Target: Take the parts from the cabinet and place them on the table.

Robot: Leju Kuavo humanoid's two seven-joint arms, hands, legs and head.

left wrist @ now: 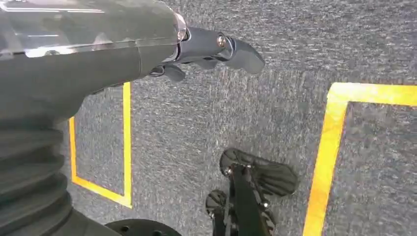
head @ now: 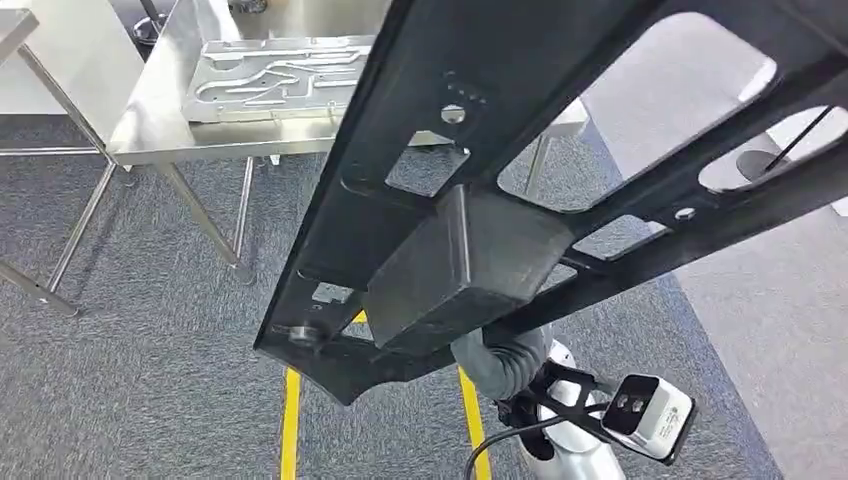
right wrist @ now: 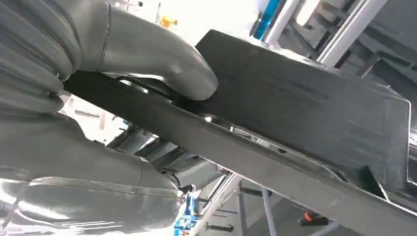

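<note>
Right hand (right wrist: pixel 142 93) clamped on the black frame (head: pixel 560 170), thumb pressed down on its boxy block, the flat bar running between thumb and the rest of the hand. In the head view the frame runs as a long diagonal from lower centre to upper right, held up close to the camera w/ the block (head: pixel 470 265) facing us. Probably carried high like that so the long end clears the floor and the worktop edge on the way in.

Worktop (head: pixel 150 120) sits at upper left of the head view, well apart from the frame, w/ a silver plate part (head: pixel 270 75) already lying on it. So one part looks placed, this one's mid-carry, not yet set down.

Left hand (left wrist: pixel 206 46) hangs over grey carpet and yellow floor tape (left wrist: pixel 327 152); fingers loosely apart, holding nothing.

Head view gives the route: frame, worktop, gap between. Right wrist view gives the grip itself, which the frame hides from the head cam. How deep the far fingers wrap I can't quite tell, too dark under the bar.
</note>
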